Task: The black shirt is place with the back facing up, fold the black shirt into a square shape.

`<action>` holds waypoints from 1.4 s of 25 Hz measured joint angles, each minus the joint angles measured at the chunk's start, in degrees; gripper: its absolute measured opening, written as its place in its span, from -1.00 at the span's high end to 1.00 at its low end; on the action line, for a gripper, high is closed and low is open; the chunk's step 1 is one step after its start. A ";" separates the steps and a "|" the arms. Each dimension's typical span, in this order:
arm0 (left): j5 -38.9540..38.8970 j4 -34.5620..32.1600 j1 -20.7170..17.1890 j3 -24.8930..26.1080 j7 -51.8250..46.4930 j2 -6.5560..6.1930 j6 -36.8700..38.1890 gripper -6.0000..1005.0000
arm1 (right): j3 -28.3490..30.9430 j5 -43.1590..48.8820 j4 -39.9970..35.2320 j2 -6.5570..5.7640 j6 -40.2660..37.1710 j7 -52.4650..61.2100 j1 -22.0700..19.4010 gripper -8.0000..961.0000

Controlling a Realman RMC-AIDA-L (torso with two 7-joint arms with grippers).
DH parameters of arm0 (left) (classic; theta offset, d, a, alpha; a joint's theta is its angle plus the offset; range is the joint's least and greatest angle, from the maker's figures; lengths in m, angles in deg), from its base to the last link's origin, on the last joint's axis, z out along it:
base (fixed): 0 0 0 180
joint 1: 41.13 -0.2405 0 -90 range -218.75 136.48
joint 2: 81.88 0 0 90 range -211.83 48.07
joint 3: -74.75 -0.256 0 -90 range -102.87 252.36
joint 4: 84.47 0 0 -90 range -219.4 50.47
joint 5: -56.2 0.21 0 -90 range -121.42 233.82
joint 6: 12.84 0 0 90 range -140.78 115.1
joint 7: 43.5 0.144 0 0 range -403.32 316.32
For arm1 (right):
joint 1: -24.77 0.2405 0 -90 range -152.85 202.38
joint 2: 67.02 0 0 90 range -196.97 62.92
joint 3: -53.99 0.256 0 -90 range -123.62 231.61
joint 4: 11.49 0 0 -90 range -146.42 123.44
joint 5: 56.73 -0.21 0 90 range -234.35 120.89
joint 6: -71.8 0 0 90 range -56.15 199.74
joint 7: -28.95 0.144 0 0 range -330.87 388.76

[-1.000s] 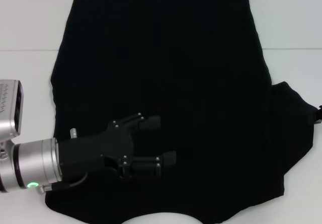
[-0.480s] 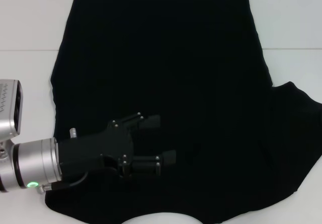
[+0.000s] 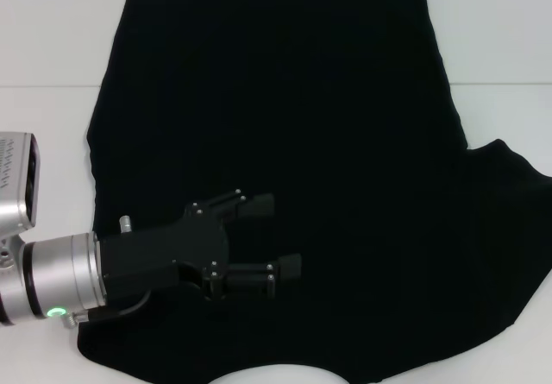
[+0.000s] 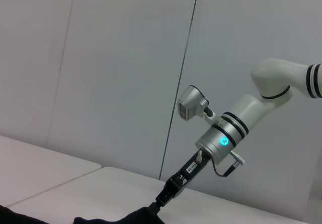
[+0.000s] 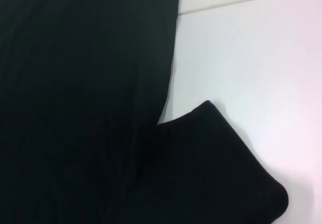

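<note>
The black shirt (image 3: 285, 125) lies spread flat on the white table and fills most of the head view. My left gripper (image 3: 278, 235) is open over the shirt's near left part, with nothing showing between its fingers. The shirt's right sleeve (image 3: 504, 220) stretches out to the right edge of that view. The right wrist view looks down on this sleeve (image 5: 216, 158) lying on the table. My right gripper (image 4: 168, 194) appears only in the left wrist view. There it meets a raised peak of the black fabric (image 4: 143, 215), shut on the sleeve's end.
White table (image 3: 52, 47) borders the shirt on the left, far and right sides. A seam line crosses the tabletop (image 5: 251, 48). Grey wall panels (image 4: 100, 58) stand behind the right arm (image 4: 236, 128).
The right sleeve has been drawn outward to the right, and the right gripper has left the head view. The left gripper has stayed still and open.
</note>
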 joint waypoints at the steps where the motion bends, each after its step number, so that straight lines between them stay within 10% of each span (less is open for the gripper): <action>1: 0.00 -0.03 0.00 0.00 0.00 0.00 0.00 -0.90 | 0.00 -0.03 0.00 0.00 0.00 -0.03 0.08 0.96; 8: 0.00 -0.25 -0.06 0.11 -0.02 -0.03 -0.02 -0.89 | -0.29 -0.35 -0.50 0.97 -0.37 -0.17 2.41 0.95; 20: -0.11 -0.74 -0.49 0.71 -1.54 -0.18 -0.02 -0.89 | -11.83 0.22 -1.74 7.47 -3.75 1.91 13.30 0.94; 27: -0.12 -0.75 -0.89 1.50 -1.54 -0.24 -0.10 -0.89 | -20.42 2.38 -2.01 8.99 -3.09 7.21 17.17 0.94; 35: -0.15 -0.82 -1.09 3.23 -2.64 -0.57 -0.61 -0.88 | -18.69 -4.14 -6.67 9.05 -3.54 5.48 15.15 0.44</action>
